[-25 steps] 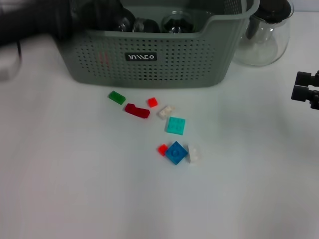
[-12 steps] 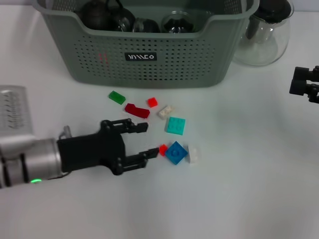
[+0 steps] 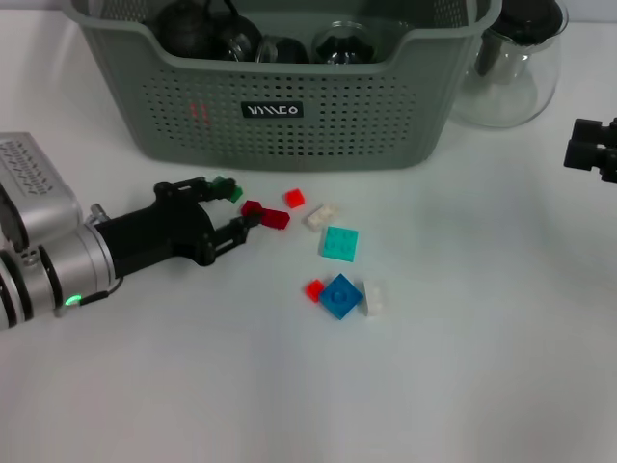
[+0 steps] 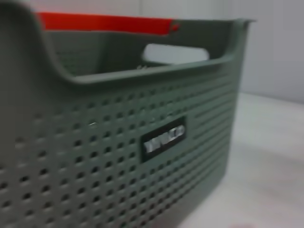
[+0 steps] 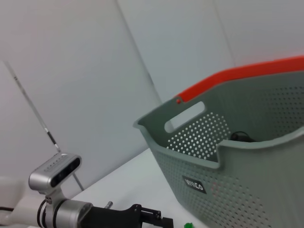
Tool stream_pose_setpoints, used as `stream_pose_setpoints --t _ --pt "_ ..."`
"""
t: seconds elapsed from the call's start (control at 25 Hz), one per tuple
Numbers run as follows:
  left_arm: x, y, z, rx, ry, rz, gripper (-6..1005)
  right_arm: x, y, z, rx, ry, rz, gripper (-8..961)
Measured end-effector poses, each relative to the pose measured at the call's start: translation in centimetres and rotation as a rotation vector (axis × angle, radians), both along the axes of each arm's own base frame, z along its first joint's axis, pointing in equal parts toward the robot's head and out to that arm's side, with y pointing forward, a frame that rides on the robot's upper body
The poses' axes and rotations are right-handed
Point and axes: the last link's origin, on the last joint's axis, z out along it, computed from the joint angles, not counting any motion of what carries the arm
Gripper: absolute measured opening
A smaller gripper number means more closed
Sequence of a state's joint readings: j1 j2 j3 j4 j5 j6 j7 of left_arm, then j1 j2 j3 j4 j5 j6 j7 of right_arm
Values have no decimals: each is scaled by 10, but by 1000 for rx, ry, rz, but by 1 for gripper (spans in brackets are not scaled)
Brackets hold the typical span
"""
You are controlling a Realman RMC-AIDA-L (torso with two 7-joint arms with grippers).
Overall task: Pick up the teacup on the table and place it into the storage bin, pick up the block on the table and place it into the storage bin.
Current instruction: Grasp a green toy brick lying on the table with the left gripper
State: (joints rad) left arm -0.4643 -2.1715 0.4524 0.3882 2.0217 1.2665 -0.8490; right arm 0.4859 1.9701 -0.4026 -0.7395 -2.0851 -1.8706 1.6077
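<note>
left end effector [image 3: 229,206] moved down toward green block [image 3: 229,190] | fingers wide, empty | storage bin [image 3: 289,125] grey-green, perforated

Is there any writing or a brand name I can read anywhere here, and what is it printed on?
Small black label on the front wall of the storage bin: white stylised lettering, too blurred to read for certain in any view.
Faint red marks on the same wall, beside the label: not legible.
No other text shows on the blocks, the table or the arms.
</note>
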Motion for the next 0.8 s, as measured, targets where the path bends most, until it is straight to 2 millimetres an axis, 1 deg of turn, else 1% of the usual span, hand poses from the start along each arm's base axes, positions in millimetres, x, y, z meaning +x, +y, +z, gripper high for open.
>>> stream_pose_setpoints --t 0.4,0.8 --pt "-12 16 -1 72 65 107 504 -1 2 1 -7 0 -9 507" --pt "-9 32 -6 58 76 185 493 -1 1 0 -11 0 -11 506"
